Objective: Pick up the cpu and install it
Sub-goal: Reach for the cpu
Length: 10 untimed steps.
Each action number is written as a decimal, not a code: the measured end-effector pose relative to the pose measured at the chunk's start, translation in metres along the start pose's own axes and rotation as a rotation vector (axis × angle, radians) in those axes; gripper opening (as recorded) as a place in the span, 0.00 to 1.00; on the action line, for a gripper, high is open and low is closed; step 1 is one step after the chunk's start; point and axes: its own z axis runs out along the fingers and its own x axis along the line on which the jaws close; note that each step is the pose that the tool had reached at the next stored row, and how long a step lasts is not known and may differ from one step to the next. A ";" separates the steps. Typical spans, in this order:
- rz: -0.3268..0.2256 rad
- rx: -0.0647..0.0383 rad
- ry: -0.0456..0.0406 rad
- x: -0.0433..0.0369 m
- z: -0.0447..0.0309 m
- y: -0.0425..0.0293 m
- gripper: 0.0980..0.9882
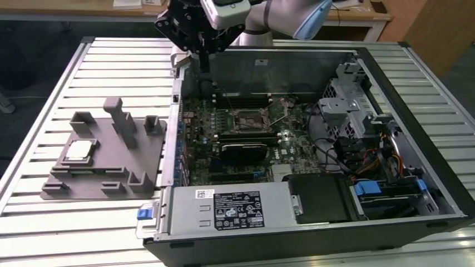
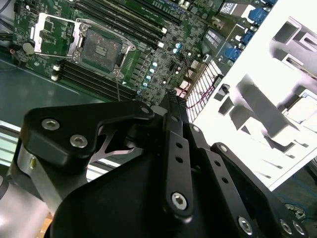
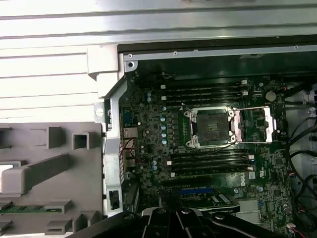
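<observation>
The end effector (image 1: 202,53) hangs at the upper middle of the frame, above the far left corner of the open computer case (image 1: 415,72). The cpu (image 1: 79,151) lies flat, silver top up, in the grey tray (image 1: 97,186) at the left of the frame, well apart from the end effector. The tray sits on the slatted metal desk (image 1: 111,61), just beside the case's left wall. Inside the case, the motherboard (image 1: 200,125) carries the silver socket frame (image 1: 248,118) at mid-frame. A power supply (image 1: 230,208) fills the lower middle.
</observation>
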 end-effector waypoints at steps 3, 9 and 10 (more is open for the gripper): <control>0.000 0.000 0.0000 0.0015 -0.0001 -0.0001 0.01; 0.000 0.000 0.0000 0.0035 -0.0001 -0.0003 0.01; 0.000 0.000 0.0000 0.0040 -0.0001 -0.0003 0.01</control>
